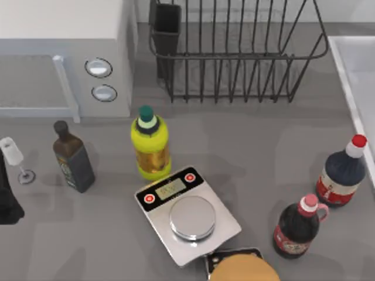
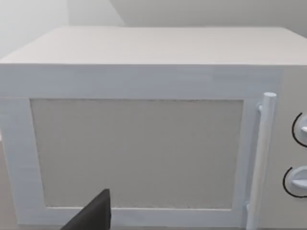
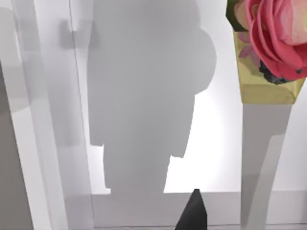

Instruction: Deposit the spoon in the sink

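Grey counter, pale smooth sink (image 1: 355,70) with straight raised white rim at the top view's right edge.

Black wire dish rack (image 1: 234,52) at back, just left of the sink; white boxy microwave (image 1: 58,55) back left; brushed-steel scale (image 1: 187,213) centre. Left gripper (image 1: 9,205) at the left edge, facing the microwave door; finger state cannot be told. Right wrist view: smooth pale basin floor under a dark fingertip (image 3: 192,213). Spoon's position cannot be told.
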Tool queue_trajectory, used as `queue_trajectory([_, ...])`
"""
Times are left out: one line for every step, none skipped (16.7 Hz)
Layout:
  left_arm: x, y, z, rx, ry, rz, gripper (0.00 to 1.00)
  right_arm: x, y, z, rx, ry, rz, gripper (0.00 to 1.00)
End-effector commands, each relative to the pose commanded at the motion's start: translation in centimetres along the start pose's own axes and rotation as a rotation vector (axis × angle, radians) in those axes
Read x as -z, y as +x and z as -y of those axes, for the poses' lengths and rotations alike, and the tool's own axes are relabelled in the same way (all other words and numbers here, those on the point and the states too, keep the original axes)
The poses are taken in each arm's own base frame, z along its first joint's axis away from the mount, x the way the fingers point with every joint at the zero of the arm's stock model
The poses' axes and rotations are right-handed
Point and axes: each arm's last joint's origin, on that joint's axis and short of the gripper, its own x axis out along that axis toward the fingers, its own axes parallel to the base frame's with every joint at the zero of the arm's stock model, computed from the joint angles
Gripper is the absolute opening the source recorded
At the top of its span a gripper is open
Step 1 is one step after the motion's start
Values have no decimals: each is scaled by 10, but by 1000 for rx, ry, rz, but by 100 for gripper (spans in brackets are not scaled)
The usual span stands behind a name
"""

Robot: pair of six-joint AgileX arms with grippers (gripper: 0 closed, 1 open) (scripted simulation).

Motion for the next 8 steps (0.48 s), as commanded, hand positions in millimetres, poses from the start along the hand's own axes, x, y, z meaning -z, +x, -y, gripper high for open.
queue_trajectory([0, 0, 0, 0, 0, 0, 100, -6, 5, -6, 2, 0, 6, 0])
queue_trajectory([0, 0, 0, 0, 0, 0, 100, -11, 11, -11, 3, 1, 11, 0])
queue_trajectory([0, 0, 0, 0, 0, 0, 100, -15, 15, -15, 5, 1, 14, 0])
queue_trajectory([0, 0, 0, 0, 0, 0, 100, -18, 19, -19, 6, 1, 18, 0])
queue_trajectory([0, 0, 0, 0, 0, 0, 100, -20, 21, -22, 7, 1, 21, 0])
queue_trajectory([0, 0, 0, 0, 0, 0, 100, -21, 23, -24, 7, 1, 24, 0])
queue_trajectory([0, 0, 0, 0, 0, 0, 100, -21, 23, -25, 8, 1, 26, 0])
queue_trajectory([0, 0, 0, 0, 0, 0, 100, -21, 23, -25, 8, 1, 26, 0])
